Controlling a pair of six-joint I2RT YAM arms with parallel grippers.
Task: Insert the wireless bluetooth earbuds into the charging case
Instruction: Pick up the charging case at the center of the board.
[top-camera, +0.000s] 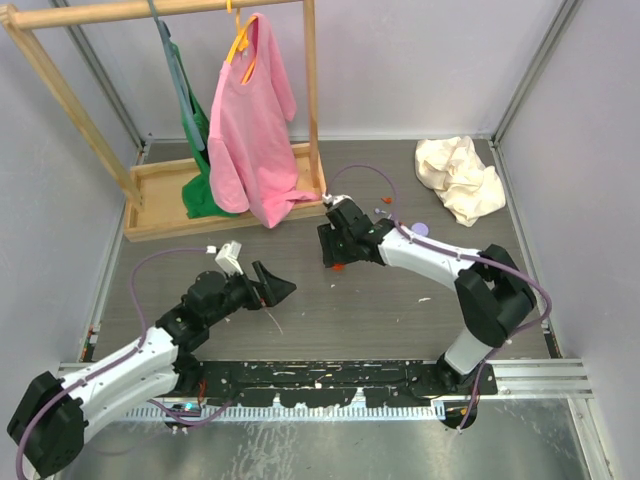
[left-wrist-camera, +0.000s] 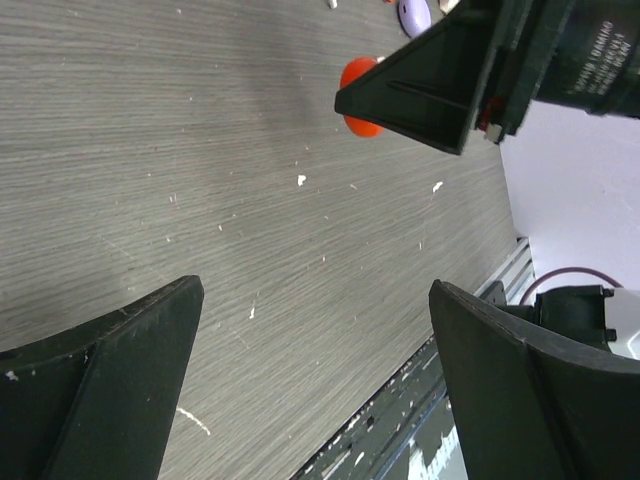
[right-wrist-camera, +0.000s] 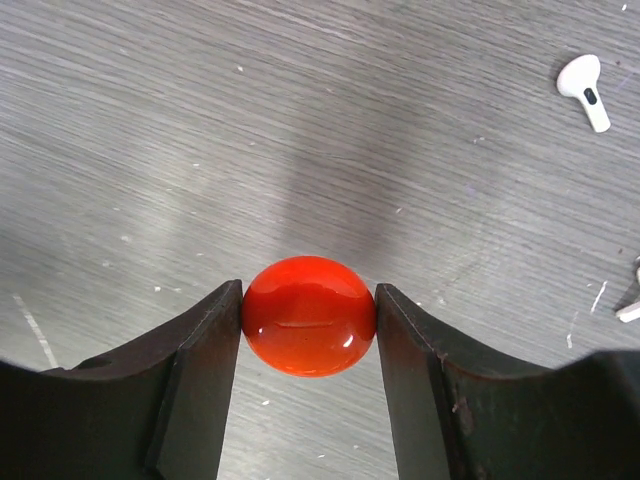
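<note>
- A glossy red charging case (right-wrist-camera: 308, 315), round and closed, sits pinched between the two dark fingers of the right gripper (right-wrist-camera: 308, 300), one finger pressed against each side of it.
- The case is near the middle of the grey wood-grain desk (right-wrist-camera: 150, 120). Whether it rests on the surface or is raised just off it cannot be told from the wrist view.
- A white earbud (right-wrist-camera: 585, 88) lies loose on the desk, well apart from the case, at the upper right of the right wrist view, with its stem pointing down and to the right.
- From above, the right arm reaches in from the right side and bends back toward the centre. Its gripper (top-camera: 335, 255) points down over the red case (top-camera: 340, 266).
- A lilac round piece (top-camera: 421, 229) lies on the desk just beyond the right arm's forearm. It also shows at the top edge of the left wrist view (left-wrist-camera: 413, 14).
- The left gripper (left-wrist-camera: 315, 288) hangs over bare desk with its fingers spread wide and nothing between them. Its camera looks across at the red case (left-wrist-camera: 360, 95) and the right gripper's fingers.
- In the top view the left gripper (top-camera: 275, 288) sits left of the case and apart from it.
- White specks dot the desk surface.
- At the far left stands a wooden clothes rack (top-camera: 60, 90) holding a pink shirt (top-camera: 250, 125) and a green garment (top-camera: 200, 150).
- A crumpled cream cloth (top-camera: 460, 178) lies at the far right.
</note>
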